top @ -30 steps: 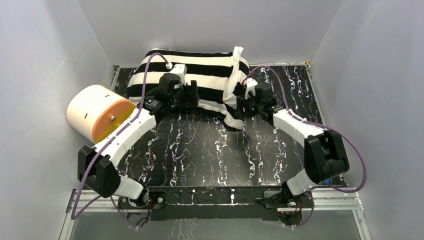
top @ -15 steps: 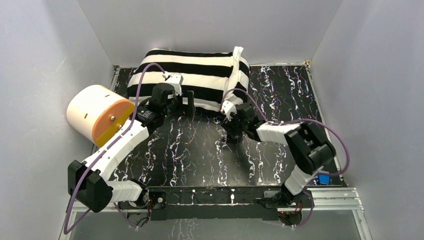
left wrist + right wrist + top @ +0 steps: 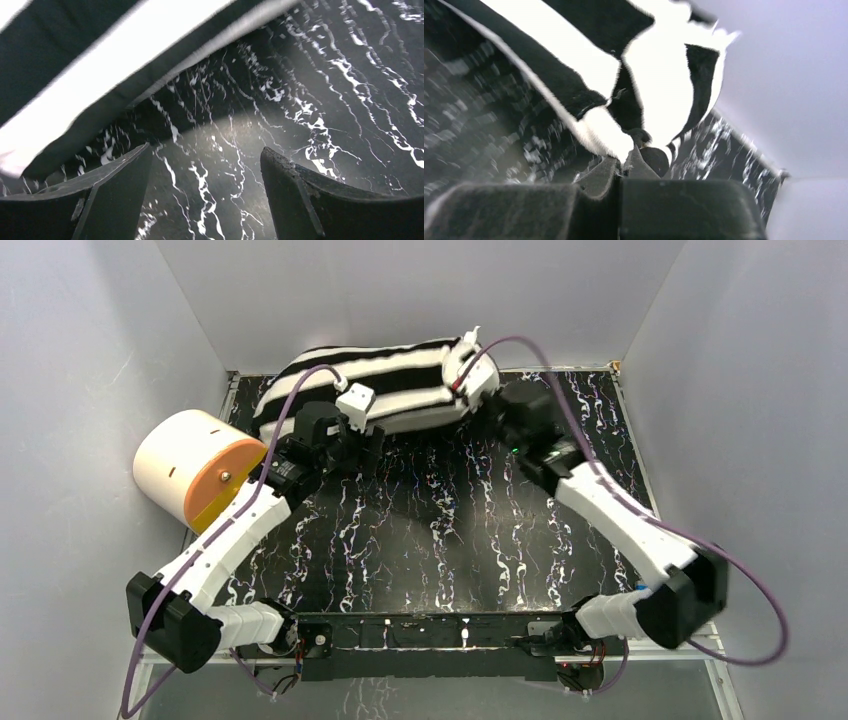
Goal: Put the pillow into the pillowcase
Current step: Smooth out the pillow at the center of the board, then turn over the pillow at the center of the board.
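The black-and-white striped pillowcase [image 3: 380, 380] bulges at the back of the table, tipped up toward the rear wall. The pillow is hidden inside it; whether the white cloth at its right end belongs to the pillow, I cannot tell. My right gripper [image 3: 490, 402] is at that right end, shut on a fold of pillowcase fabric [image 3: 604, 135], which is pinched at the right gripper's [image 3: 626, 159] tips. My left gripper [image 3: 368, 447] hovers just in front of the pillowcase's lower edge [image 3: 100, 90]. The left gripper [image 3: 205, 155] is open, with only marbled tabletop between its fingers.
A cream cylinder with an orange face [image 3: 195, 465] lies at the left, beside my left forearm. The black white-veined tabletop [image 3: 450, 530] is boxed in by pale walls on three sides. A metal rail [image 3: 460, 635] runs along the near edge.
My right arm swung from the tabletop up to the pillowcase's right end and shut on its fabric. The pillowcase has tipped back toward the wall. My left gripper drew back slightly, still open.
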